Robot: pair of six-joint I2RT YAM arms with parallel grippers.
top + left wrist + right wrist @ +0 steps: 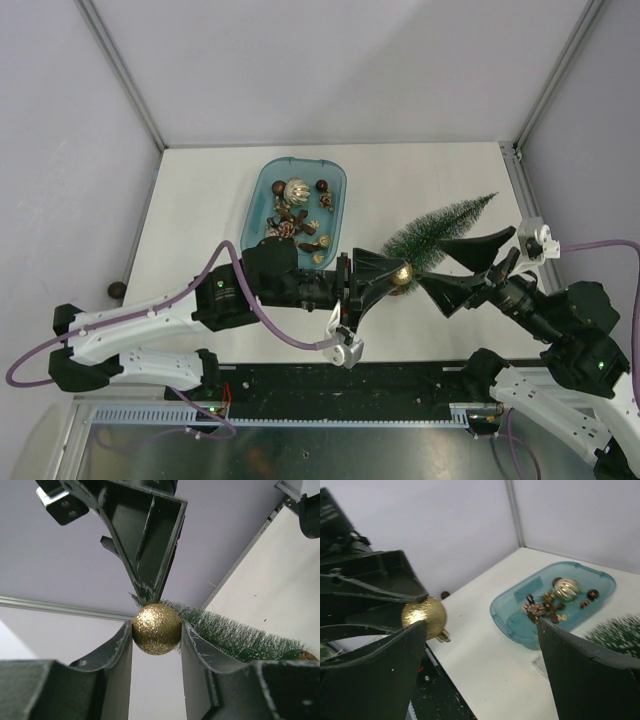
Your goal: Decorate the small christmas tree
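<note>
Christmas tree (440, 232) lies on our counter (200, 200). We grip a gold ball (156, 628) in left fingers (116, 652); right fingers (585, 675) gape.

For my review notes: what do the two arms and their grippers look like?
The left arm and right arm have white links with black joint housings. A purple cable runs along each. The left gripper and right gripper carry broad, black, wedge-shaped fingers, scuffed whitish at the edges.

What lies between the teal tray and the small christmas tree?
Bare table, with the left gripper's fingers above it, in the top view; the teal tray and small christmas tree lie apart.
</note>
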